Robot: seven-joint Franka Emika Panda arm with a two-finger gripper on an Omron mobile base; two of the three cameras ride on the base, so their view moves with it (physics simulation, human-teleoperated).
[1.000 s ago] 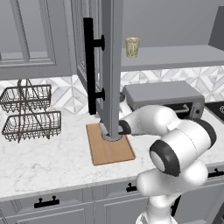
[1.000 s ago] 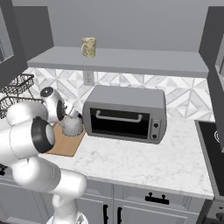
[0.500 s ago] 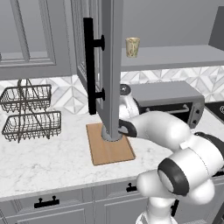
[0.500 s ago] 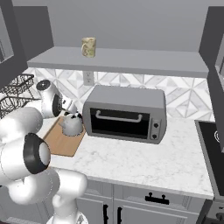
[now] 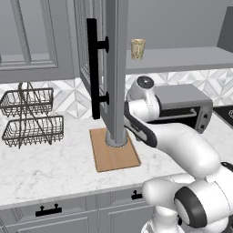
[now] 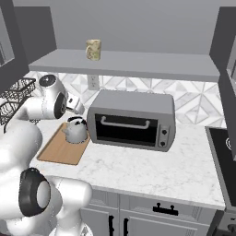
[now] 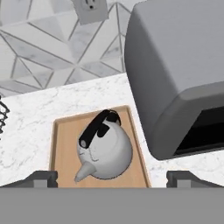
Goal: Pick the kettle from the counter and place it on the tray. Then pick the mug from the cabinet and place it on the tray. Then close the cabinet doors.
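- Left base view: no readable writing; marble bench [image 5: 54,164] carries the tray [image 5: 113,154]; mug [image 5: 138,48] on the cabinet shelf.
- Right base view: kettle [image 6: 76,130] upright on tray beside toaster oven [image 6: 132,120].
- Hand view: end effector [image 7: 111,178] spread wide, empty, above kettle.

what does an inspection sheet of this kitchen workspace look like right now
surface: white marble-look counter, bare in front of the oven
job's things: squat silver-grey kettle with black knob sits on the flat light-brown wooden tray; pale beige mug stands on the grey cabinet shelf; tall grey cabinet door with black bar handle stands open
clutter: large grey toaster oven right of the tray; dark wire baskets to its left
grippers: gripper open, above the kettle, holding nothing
cables: nothing seen
surroundings: patterned tile backsplash with a wall socket; grey drawers below
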